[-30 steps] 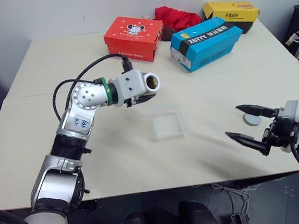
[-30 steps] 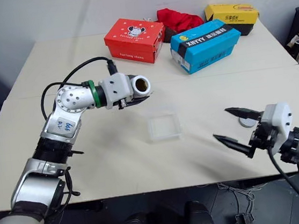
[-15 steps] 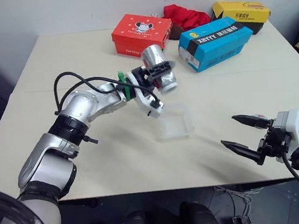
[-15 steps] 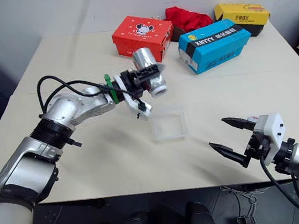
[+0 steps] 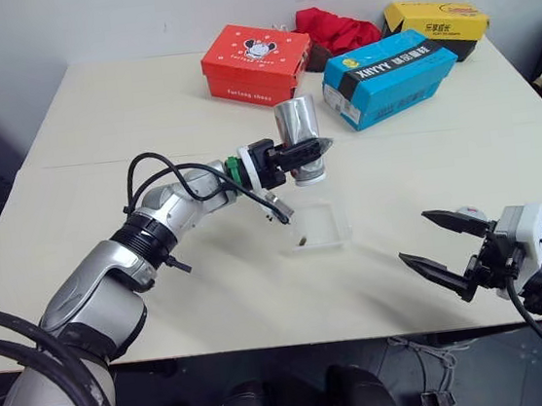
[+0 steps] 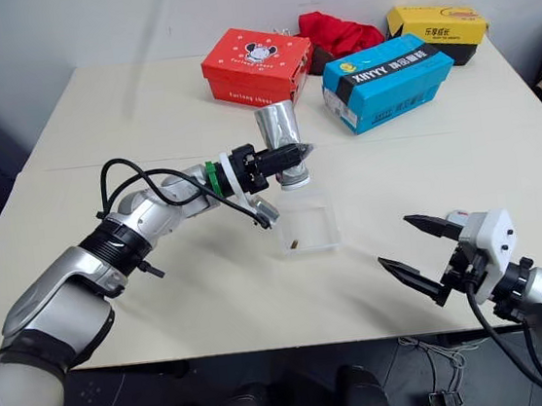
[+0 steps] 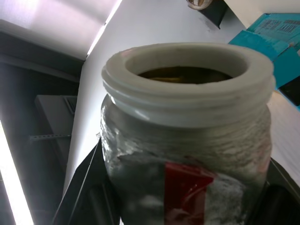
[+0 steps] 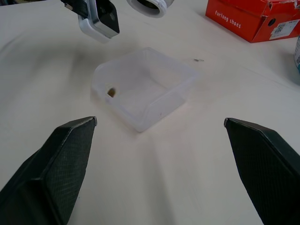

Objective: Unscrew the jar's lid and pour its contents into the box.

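My left gripper (image 5: 306, 150) is shut on the jar (image 5: 297, 131), holding it upside down with its open white mouth (image 8: 150, 3) just above the back edge of the box (image 5: 317, 249). The red label strip (image 7: 187, 187) shows on the jar's side. The contents, one tiny dark pellet (image 8: 111, 92), lie inside the box near a corner. My right gripper (image 5: 449, 244) hovers open and empty near the table's front right edge, pointing toward the box. The lid (image 5: 470, 212) lies on the table, partly hidden behind the right gripper's upper finger.
At the back of the table stand a red shoebox (image 5: 255, 63), a blue shoebox (image 5: 389, 74) and a yellow shoebox (image 5: 436, 19), with a red cloth (image 5: 334, 29) between them. The table's front edge runs just below my right gripper.
My left wrist has rolled the jar from lying sideways to mouth-down over the box, drifting slightly right. The pellet now lies in the box. The right gripper has moved slightly toward the front left.
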You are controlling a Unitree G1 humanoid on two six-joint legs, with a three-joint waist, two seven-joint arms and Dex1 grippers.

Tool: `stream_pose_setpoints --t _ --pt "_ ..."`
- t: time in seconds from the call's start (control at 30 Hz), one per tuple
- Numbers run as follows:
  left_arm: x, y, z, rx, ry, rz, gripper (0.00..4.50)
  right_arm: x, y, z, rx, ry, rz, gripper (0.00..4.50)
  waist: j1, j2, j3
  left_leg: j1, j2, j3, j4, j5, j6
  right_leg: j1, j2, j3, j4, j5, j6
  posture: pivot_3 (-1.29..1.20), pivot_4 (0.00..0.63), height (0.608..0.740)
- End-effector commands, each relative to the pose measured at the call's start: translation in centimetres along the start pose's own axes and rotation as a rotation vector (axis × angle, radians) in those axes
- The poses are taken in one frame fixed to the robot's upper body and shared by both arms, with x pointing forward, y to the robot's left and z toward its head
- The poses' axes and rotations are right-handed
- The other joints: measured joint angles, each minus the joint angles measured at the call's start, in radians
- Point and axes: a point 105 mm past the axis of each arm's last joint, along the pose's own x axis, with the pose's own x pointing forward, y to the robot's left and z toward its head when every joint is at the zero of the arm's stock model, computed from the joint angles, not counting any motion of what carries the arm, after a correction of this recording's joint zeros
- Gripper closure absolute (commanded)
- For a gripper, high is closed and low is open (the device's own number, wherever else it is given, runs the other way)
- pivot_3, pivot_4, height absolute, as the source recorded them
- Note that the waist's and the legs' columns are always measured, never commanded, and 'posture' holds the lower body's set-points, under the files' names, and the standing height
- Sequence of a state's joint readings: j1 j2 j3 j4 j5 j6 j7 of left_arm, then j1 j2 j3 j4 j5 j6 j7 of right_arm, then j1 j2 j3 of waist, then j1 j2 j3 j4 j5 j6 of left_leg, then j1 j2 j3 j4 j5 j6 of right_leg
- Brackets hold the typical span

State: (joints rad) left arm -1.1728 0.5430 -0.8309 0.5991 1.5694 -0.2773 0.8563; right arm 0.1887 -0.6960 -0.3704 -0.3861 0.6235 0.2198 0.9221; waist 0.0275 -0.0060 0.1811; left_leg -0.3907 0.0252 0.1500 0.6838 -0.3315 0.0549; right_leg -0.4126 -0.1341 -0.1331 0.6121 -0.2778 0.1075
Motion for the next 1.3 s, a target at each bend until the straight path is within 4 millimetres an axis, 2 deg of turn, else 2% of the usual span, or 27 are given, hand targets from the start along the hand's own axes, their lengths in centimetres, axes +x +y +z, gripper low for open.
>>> stream_pose_setpoints --t 0.03,0.1,0.17,0.27,0.33,0.4,0.43,0.57,0.7,0.73,0.8,0.83,0.87,0.93,1.03,1.17,1.27,1.3 --pt "0.4 1.1 -1.1 -0.1 0.061 0.037 2.14 -0.2 0.1 0.9 -0.03 -0.032 -0.009 0.04 0.0 0.0 0.0 0.0 0.0 0.0 0.0 0.0 0.0 0.0 0.0 0.0 0.0 0.0 0.0 0.0 0.15 0.74" --pt "-0.1 0.9 -1.5 -0.236 0.08 0.01 2.14 -0.1 0.2 0.9 -0.025 -0.037 -0.007 0.04 -0.001 0.0 0.0 0.0 0.0 0.0 0.0 0.0 0.0 0.0 -0.001 0.0 0.0 0.0 0.0 0.0 0.15 0.74" --pt "-0.8 0.7 -2.4 -0.458 0.142 -0.006 2.14 0.0 0.3 0.9 -0.021 -0.043 -0.003 0.04 -0.003 0.0 0.0 0.0 0.0 0.0 0.0 0.0 -0.001 0.0 -0.001 0.0 0.0 0.0 0.0 0.0 0.15 0.74" --pt "-2.3 1.0 -2.7 -0.993 0.205 -0.002 2.14 0.3 0.5 1.1 -0.019 -0.061 0.015 0.04 -0.008 0.001 0.0 0.002 0.001 0.0 0.0 0.001 -0.002 0.0 -0.008 0.0 0.002 0.0 -0.001 0.0 0.15 0.74" --pt "-4.1 0.5 -3.4 -1.316 0.288 -0.041 2.14 0.5 0.6 1.5 -0.04 -0.085 0.049 0.04 -0.013 0.001 -0.001 0.003 0.001 0.0 0.002 0.001 -0.002 0.0 -0.01 0.0 0.006 -0.002 -0.003 0.0 0.15 0.74" --pt "-5.7 0.3 -3.7 -1.54 0.329 -0.05 2.14 0.8 0.6 1.7 -0.047 -0.104 0.083 0.04 -0.022 0.001 0.0 0.004 0.001 -0.001 0.004 0.002 -0.003 0.0 -0.01 0.0 0.009 -0.002 -0.004 0.0 0.15 0.74" --pt "-6.8 -0.6 -3.6 -1.677 0.388 -0.088 2.14 1.0 0.5 1.8 -0.052 -0.115 0.087 0.04 -0.025 0.001 0.0 0.003 0.001 -0.001 0.006 0.002 -0.003 0.001 -0.009 -0.001 0.01 -0.002 -0.004 0.0 0.15 0.74" --pt "-12.8 -3.0 -3.1 -2.055 0.671 -0.108 2.14 2.0 0.9 3.0 -0.082 -0.233 0.166 0.04 -0.036 0.001 0.0 0.004 0.002 -0.002 0.012 0.002 -0.004 0.003 0.0 0.0 0.01 -0.002 -0.003 0.0 0.15 0.74" --pt "-20.2 -3.3 -2.8 -2.197 0.98 0.06 2.14 2.9 2.3 4.0 -0.128 -0.319 0.273 0.04 -0.035 0.001 0.0 0.006 0.003 -0.001 0.012 0.002 -0.004 0.003 0.001 0.003 0.015 -0.002 -0.004 0.0 0.15 0.74" --pt "-21.9 -3.2 -2.4 -2.187 1.045 0.068 2.14 3.2 2.6 4.2 -0.143 -0.344 0.293 0.04 -0.035 0.0 0.0 0.005 0.004 -0.002 0.012 0.002 -0.005 0.003 0.001 0.004 0.015 -0.002 -0.004 0.0 0.15 0.74" --pt "-26.4 -3.1 -1.3 -2.124 1.226 0.095 2.14 3.7 3.7 4.6 -0.157 -0.382 0.368 0.04 -0.034 0.0 -0.001 0.005 0.004 -0.002 0.012 0.001 -0.005 0.003 0.0 0.007 0.015 -0.002 -0.004 0.0 0.15 0.74" --pt "-28.0 -2.9 -1.0 -2.102 1.298 0.124 2.14 4.0 3.9 4.6 -0.161 -0.392 0.383 0.04 -0.033 0.0 -0.001 0.005 0.004 -0.002 0.012 0.001 -0.006 0.003 0.0 0.007 0.015 -0.002 -0.004 0.0 0.15 0.74" --pt "-30.3 -2.6 -0.5 -2.074 1.411 0.198 2.14 4.2 4.1 4.8 -0.159 -0.409 0.392 0.04 -0.033 0.0 -0.001 0.005 0.004 -0.003 0.012 0.001 -0.006 0.003 0.0 0.008 0.014 -0.002 -0.004 0.0 0.15 0.74" --pt "-33.3 -2.2 0.6 -2.01 1.545 0.256 2.14 4.7 4.2 5.1 -0.158 -0.435 0.401 0.04 -0.026 -0.001 -0.001 0.005 0.004 -0.003 0.013 0.0 -0.005 0.003 -0.004 0.009 0.014 -0.002 -0.004 0.0 0.15 0.74" --pt "-34.4 -2.1 1.8 -1.954 1.607 0.267 2.14 5.1 4.1 5.0 -0.146 -0.435 0.413 0.04 -0.011 -0.001 -0.001 0.005 0.001 -0.004 0.012 -0.002 -0.005 0.003 -0.011 0.007 0.012 -0.002 -0.004 0.0 0.15 0.74" --pt "-33.9 -2.5 3.4 -1.981 1.576 0.283 2.14 5.3 3.9 4.7 -0.136 -0.419 0.415 0.04 -0.002 -0.002 -0.002 0.005 -0.002 -0.005 0.012 -0.005 -0.009 0.003 -0.014 0.006 0.012 -0.002 -0.004 0.0 0.15 0.74" --pt "-34.0 -2.9 3.9 -1.971 1.592 0.31 2.14 5.3 3.5 4.4 -0.135 -0.409 0.407 0.04 -0.006 -0.002 -0.002 0.005 -0.001 -0.004 0.012 -0.006 -0.009 0.003 -0.014 0.006 0.012 -0.002 -0.004 0.0 0.15 0.74" --pt "-34.1 -3.0 4.1 -1.965 1.6 0.306 1.79 5.2 3.3 4.3 -0.136 -0.406 0.401 0.01 -0.006 -0.002 -0.002 0.005 -0.001 -0.004 0.012 -0.006 -0.009 0.003 -0.013 0.006 0.012 -0.002 -0.004 0.0 0.15 0.74"
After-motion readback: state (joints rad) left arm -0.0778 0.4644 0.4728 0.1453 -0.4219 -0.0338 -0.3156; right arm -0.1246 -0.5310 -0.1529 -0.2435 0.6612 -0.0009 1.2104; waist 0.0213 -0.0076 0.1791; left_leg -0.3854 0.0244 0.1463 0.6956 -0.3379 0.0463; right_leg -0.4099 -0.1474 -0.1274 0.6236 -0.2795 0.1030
